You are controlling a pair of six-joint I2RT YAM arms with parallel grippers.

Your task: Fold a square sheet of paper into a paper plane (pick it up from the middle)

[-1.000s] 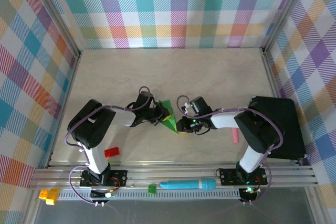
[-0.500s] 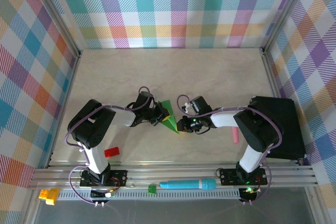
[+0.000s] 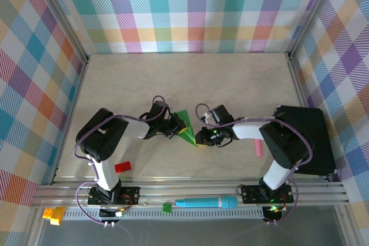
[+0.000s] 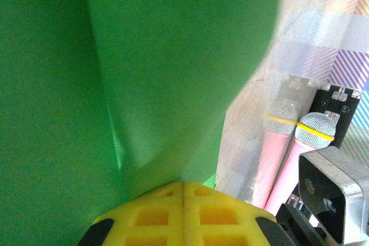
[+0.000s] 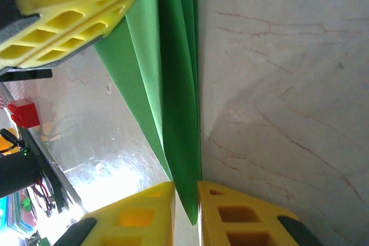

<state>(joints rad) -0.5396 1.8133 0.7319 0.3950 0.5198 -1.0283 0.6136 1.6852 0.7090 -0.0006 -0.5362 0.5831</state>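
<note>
— What do we have at the far left?

— We see a yellow block below the front rail. Next comes a red block on the table, just beside the left arm.

— And the left gripper?

— We find it near the middle of the table, with its jaws pressed fully together on the left edge of the green paper. From its wrist camera we see the yellow fingers meeting, with the sheet rising out of them.

— Where do we place the paper?

— It is between the two grippers, folded into a narrow, layered shape with its sharp end toward the near side. We cannot tell whether it rests on the table or hangs just above it.

— The right gripper?

— It sits at that sharp end. In its wrist view we see its jaws drawn almost together, with the tip of the paper loose between them.

— Anything further right?

— We see a teal marker lying along the front rail. A pink object lies on the table beside the right arm, and a black box stands against the right wall.
</note>
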